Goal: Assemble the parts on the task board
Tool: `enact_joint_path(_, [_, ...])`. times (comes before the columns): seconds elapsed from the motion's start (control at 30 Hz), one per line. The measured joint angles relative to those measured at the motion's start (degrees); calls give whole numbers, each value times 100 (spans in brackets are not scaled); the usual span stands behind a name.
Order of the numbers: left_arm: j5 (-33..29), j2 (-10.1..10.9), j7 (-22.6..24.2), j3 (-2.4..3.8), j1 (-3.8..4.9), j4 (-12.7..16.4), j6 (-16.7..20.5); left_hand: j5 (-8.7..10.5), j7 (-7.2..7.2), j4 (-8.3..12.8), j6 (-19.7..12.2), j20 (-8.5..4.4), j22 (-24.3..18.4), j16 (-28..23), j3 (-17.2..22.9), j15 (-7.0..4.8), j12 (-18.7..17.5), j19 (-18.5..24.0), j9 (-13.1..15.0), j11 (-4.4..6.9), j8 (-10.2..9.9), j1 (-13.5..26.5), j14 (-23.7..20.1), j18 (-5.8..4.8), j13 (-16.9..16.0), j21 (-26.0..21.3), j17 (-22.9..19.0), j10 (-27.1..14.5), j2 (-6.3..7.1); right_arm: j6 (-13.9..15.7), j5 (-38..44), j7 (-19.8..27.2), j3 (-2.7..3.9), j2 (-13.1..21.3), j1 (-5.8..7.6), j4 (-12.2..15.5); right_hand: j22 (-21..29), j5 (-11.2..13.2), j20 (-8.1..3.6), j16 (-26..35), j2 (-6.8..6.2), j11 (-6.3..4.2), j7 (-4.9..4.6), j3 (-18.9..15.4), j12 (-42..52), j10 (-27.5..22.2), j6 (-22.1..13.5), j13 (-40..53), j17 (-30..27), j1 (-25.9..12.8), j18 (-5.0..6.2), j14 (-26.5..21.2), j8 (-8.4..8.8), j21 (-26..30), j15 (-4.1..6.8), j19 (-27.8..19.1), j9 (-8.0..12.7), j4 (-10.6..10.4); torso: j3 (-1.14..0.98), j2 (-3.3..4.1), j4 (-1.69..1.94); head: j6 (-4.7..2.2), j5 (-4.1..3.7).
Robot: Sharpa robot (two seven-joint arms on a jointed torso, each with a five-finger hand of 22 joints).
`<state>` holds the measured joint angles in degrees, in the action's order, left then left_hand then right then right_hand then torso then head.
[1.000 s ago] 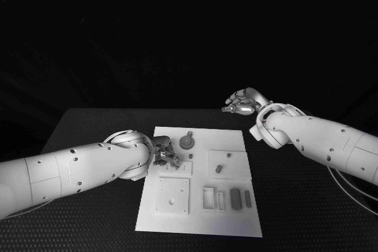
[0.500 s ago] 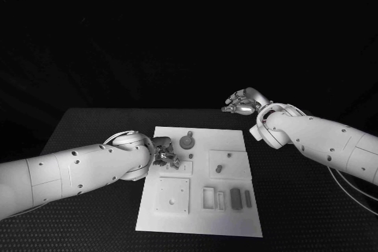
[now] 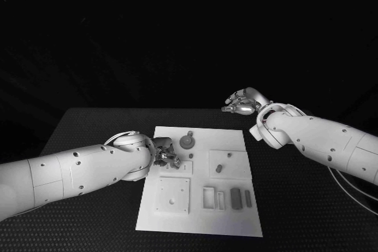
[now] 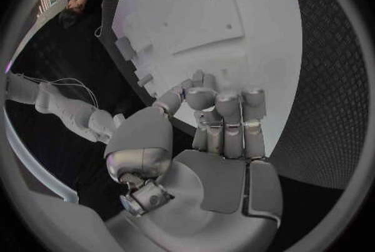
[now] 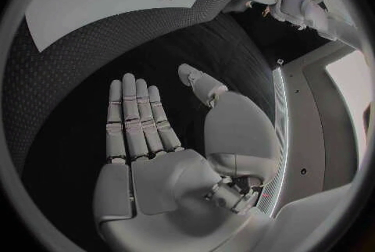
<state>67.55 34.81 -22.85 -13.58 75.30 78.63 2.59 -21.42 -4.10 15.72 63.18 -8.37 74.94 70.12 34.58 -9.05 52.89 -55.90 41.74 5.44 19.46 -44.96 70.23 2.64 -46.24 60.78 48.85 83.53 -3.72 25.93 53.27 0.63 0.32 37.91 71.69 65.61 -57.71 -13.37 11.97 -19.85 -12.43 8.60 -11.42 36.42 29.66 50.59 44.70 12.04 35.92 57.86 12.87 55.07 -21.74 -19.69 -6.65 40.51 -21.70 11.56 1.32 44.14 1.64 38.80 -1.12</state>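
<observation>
Desk: the black desk [image 3: 94, 126] carries a rough matt mat with a fine woven or dimpled texture, plain in the right wrist view [image 5: 55, 64].
Task board: the flat white plate [image 3: 236, 219] looks like smooth matt plastic, with raised square blocks of the same finish.
Parts: the small grey pieces [image 3: 235, 197] at about 5 o'clock on the board look like dull, smooth plastic.
Left hand: the silver many-fingered left hand [image 4: 211, 120] has satin, metal-like shells.
Right hand: the silver right hand [image 5: 149, 133] has the same smooth sheen.
Arms: the white arm casings [image 3: 331, 140] are smooth, slightly glossy plastic.
</observation>
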Motion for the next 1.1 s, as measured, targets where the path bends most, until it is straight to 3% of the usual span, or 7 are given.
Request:
enact_joint_path(0.33, [78, 0, -14, 6, -11, 24, -48, -194, 1, 41, 2, 0, -1, 92, 74, -8, 103, 0, 23, 20, 48, 142, 8, 0, 73, 0, -66, 20, -95, -1, -18, 1, 0, 0, 0, 7, 0, -45, 31, 21, 0, 0, 0, -21, -22, 0, 0, -48, -19, 0, 0, -23, 0, 20, -22, -31, 14, -10, 5, 0, 2, 12, -8])
enact_joint_path(0.63, [121, -3, -43, 9, -15, 53, -80, -627, 1, 108, 3, 0, -1, 220, 148, -9, 245, 0, 11, 20, 166, 282, 8, 0, 146, 44, -155, 20, -102, -17, -36, 1, 0, -8, -1, 11, -1, -83, 40, 21, 0, 0, -15, -21, -22, 0, -15, -77, -28, 0, 0, -38, 0, 41, -37, -41, 20, -10, 5, 1, 3, 7, 5])
enact_joint_path(0.93, [127, -4, -63, 10, -19, 66, -103, -558, 1, 112, 3, 4, -2, 309, 165, -9, 369, -26, -34, 19, 255, 299, 8, 0, 209, 89, -237, 19, -87, -51, -59, -4, 0, -14, -2, 3, -7, -112, 41, 44, 0, 0, -15, -37, -47, 0, -15, -120, -43, 0, 0, -63, -6, 64, -61, -83, 35, -26, 6, 1, 3, 2, 19])
enact_joint_path(1.1, [116, -4, -71, 8, -22, 63, -103, -659, 1, 178, 4, -11, -2, 354, 240, -9, 440, -52, -33, 19, 302, 415, 9, 0, 226, 89, -263, 19, -96, -64, -66, -6, 0, -20, -2, -6, -7, -134, 60, 67, 0, 0, -15, -37, -50, 0, -15, -137, -49, 0, 0, -63, -21, 86, -61, -103, 41, -26, 6, 1, 0, -1, 23])
